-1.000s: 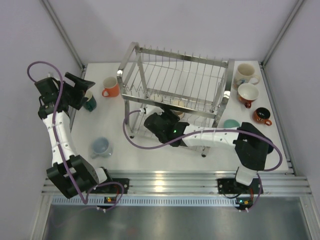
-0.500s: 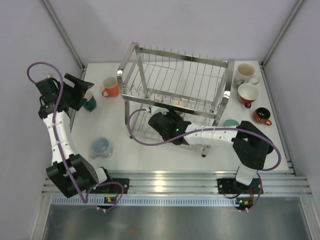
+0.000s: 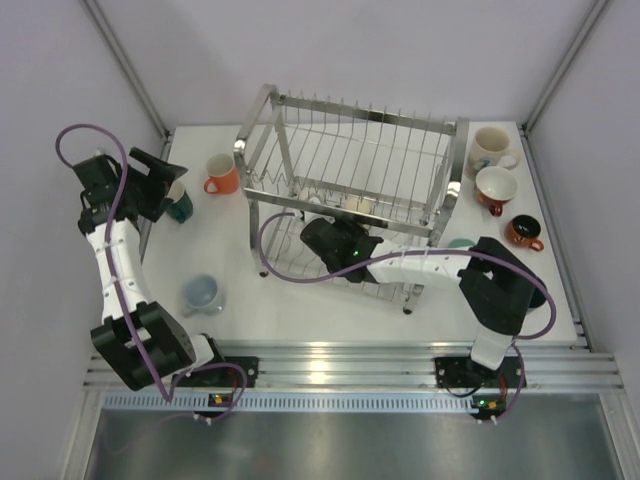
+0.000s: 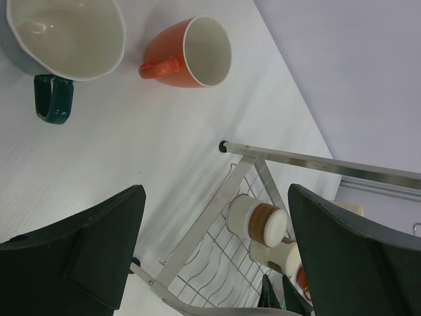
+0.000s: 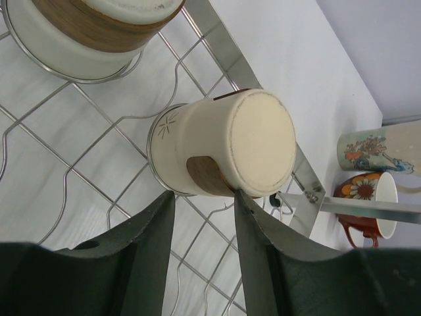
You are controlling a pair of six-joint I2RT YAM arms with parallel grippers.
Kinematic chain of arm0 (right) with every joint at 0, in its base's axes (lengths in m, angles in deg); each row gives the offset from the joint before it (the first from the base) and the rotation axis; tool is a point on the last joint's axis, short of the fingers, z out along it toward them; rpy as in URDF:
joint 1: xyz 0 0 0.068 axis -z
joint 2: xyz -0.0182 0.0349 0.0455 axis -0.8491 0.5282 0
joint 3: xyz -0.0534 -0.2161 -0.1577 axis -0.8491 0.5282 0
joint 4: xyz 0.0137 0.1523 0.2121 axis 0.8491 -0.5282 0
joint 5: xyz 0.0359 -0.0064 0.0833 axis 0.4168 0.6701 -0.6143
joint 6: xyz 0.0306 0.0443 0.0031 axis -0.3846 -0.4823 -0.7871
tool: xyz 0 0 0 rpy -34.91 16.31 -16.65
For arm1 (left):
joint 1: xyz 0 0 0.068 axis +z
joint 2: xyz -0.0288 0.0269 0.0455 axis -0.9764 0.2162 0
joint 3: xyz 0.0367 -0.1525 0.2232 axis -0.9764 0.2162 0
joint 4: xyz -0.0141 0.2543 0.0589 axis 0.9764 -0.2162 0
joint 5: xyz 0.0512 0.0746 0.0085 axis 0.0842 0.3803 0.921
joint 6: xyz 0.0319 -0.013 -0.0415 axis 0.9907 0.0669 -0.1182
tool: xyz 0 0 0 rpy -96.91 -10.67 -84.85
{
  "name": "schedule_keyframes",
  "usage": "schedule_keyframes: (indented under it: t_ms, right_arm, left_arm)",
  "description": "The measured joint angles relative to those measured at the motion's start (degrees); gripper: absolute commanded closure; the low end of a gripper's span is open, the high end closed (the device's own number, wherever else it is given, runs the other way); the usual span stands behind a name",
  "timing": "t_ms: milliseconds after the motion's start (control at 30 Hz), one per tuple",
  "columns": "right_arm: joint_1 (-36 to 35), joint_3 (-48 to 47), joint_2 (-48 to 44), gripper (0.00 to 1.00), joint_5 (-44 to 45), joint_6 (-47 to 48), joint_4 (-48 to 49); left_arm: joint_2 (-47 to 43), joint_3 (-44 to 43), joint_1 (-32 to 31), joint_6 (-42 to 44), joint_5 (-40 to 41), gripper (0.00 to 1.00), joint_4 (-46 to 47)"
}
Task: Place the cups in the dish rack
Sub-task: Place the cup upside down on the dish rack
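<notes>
Two arms were spread wide. The right one stretched leftward into the rack's (image 3: pixel 360 110) lower tier, where a cream cup (image 5: pixel 223 145) stood upside down on the wires. The right gripper (image 5: pixel 204 197) had its jaws slightly apart at the cup's side. At far left, the left gripper (image 4: pixel 217 197) hung with jaws wide apart near a teal cup (image 4: pixel 66 33) and an orange cup (image 4: pixel 191 52).

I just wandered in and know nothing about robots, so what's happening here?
Two robot arms are loading cups into a wire dish rack. The right claw is inside the lower shelf, at the side of an upside-down cream cup; whether it grips is unclear. The left claw hangs open by a teal cup and an orange cup on the table.
</notes>
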Motion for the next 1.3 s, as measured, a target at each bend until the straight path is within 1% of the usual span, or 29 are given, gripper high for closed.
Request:
schedule_keyframes:
  t_ms: [533,767,900,1033,1167,1300]
  right_arm:
    - [0.81,-0.04,1.11,0.58,-0.94,2.01,1.36]
    - [-0.46,-0.09,0.0,0.57,-1.84,0.66,-1.86]
    - [-3.78,-0.11,-3.61,0.57,-2.34,-2.36,-5.97]
    - [-8.92,-0.17,-8.48,0.56,-3.26,-6.16,-10.16]
    - [-15.06,-0.35,-13.51,0.55,-4.83,-10.12,-14.93]
    - [-20.9,-0.35,-20.83,0.54,-9.94,-13.38,-18.05]
  left_arm:
    - [0.87,0.0,0.0,1.18,1.29,0.06,0.04]
    - [0.85,0.0,0.0,2.69,2.97,0.08,0.04]
    - [0.85,0.0,-0.09,4.0,4.74,0.11,0.0]
    - [0.92,-0.13,-1.55,5.95,7.89,0.13,-0.72]
    - [2.58,-2.4,-4.72,9.05,13.22,0.14,-2.71]
    - [4.52,-5.38,-6.75,13.6,18.82,0.16,-4.85]
